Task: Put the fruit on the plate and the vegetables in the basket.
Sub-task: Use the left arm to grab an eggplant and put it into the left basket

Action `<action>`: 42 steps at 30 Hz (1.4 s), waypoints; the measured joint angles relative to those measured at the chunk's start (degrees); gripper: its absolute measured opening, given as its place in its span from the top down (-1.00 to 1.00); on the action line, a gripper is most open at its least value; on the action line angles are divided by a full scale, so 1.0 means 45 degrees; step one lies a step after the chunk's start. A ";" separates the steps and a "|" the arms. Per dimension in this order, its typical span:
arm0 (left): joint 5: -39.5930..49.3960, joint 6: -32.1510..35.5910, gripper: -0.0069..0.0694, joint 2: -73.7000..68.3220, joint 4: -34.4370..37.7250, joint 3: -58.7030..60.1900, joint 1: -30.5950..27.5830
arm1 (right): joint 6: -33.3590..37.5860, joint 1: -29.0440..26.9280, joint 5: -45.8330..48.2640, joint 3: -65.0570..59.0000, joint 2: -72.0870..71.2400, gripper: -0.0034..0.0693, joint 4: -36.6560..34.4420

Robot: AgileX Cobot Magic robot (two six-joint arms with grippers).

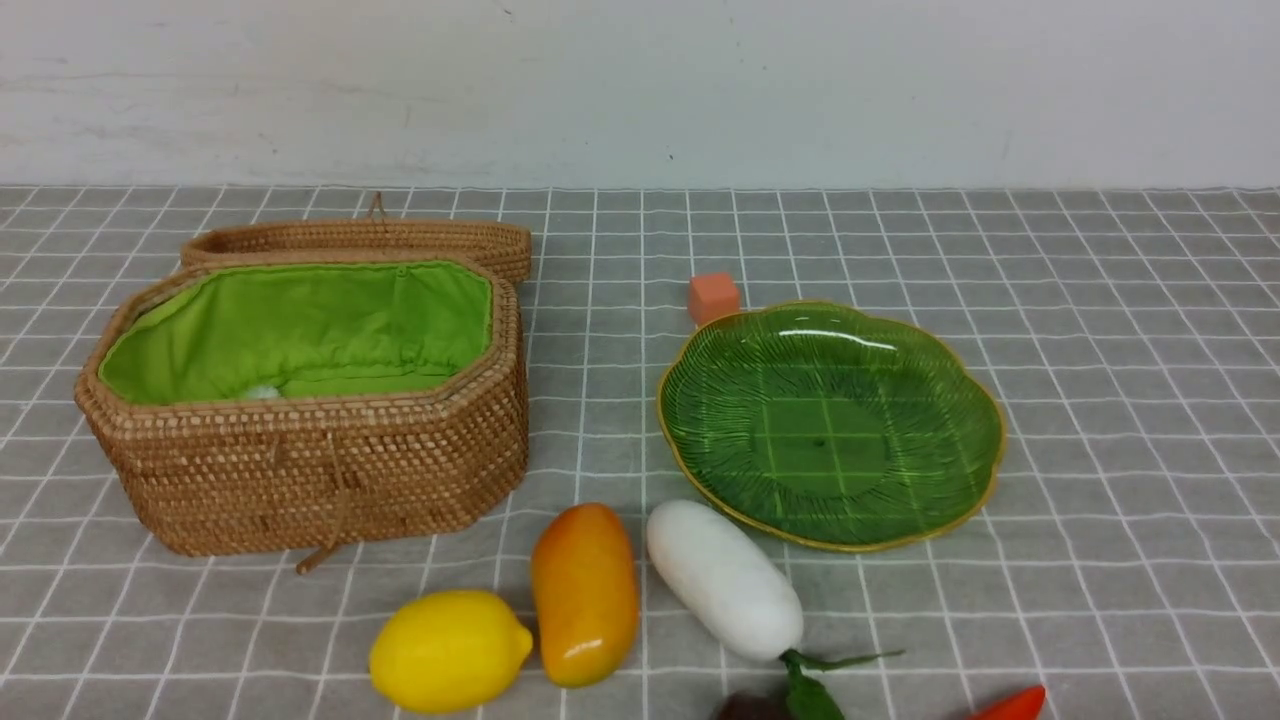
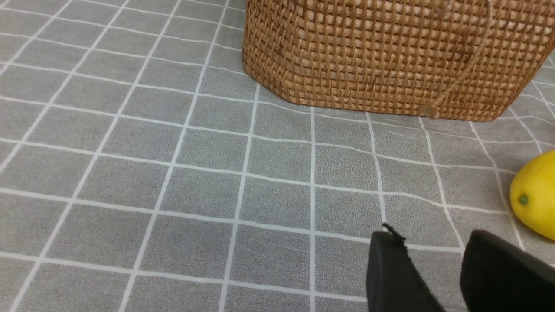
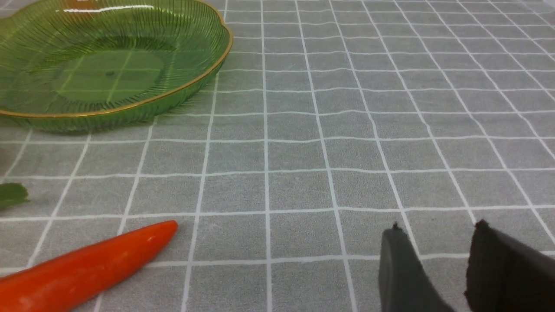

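On the cloth near the front edge lie a yellow lemon (image 1: 448, 650), an orange-yellow mango (image 1: 584, 592) and a white radish (image 1: 722, 580) with green leaves. A dark piece (image 1: 750, 708) and a red-orange vegetable (image 1: 1010, 705) are cut off by the frame edge. The green plate (image 1: 830, 425) holds nothing. The open basket (image 1: 320, 470) stands at the left. Neither gripper shows in the front view. My left gripper (image 2: 433, 236) is open over bare cloth, near the lemon (image 2: 535, 195) and basket (image 2: 381, 60). My right gripper (image 3: 438, 227) is open, apart from the red-orange vegetable (image 3: 86, 264) and plate (image 3: 130, 106).
The basket's woven lid (image 1: 370, 238) leans behind it. A small pale thing (image 1: 262, 392) shows low inside the green lining. A small orange cube (image 1: 713, 297) sits just behind the plate. A white wall closes off the back of the grey checked cloth.
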State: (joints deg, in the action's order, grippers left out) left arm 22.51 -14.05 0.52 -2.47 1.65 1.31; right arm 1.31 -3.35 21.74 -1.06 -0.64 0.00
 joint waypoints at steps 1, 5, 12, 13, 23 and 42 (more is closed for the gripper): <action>-0.0013 -0.0016 0.19 0.0000 0.0107 0.0000 0.0000 | 0.0000 0.0000 0.0000 0.0000 0.0000 0.24 0.0000; -0.0141 -0.0148 0.19 0.0000 0.0550 0.0000 0.0000 | 0.0000 0.0000 0.0000 0.0000 0.0000 0.24 0.0000; -0.1710 -0.0338 0.19 0.0000 0.1521 0.0000 0.0000 | 0.0000 0.0000 0.0000 0.0000 0.0000 0.24 0.0000; -0.2409 -0.0784 0.19 0.0000 0.2063 0.0000 0.0000 | 0.0000 0.0000 0.0000 0.0000 0.0000 0.24 0.0000; -0.7500 -0.3208 0.19 0.0000 0.5296 0.0000 0.0000 | 0.0000 0.0000 0.0000 0.0000 0.0000 0.24 0.0000; 0.7427 -0.2124 0.19 -0.4836 0.0994 -0.8742 0.0020 | 0.0000 0.0000 0.0000 0.0000 0.0000 0.24 0.0000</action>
State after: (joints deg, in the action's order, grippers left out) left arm 55.94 -23.61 -21.24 2.00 -37.69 1.40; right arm 1.31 -3.35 21.74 -1.06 -0.64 0.00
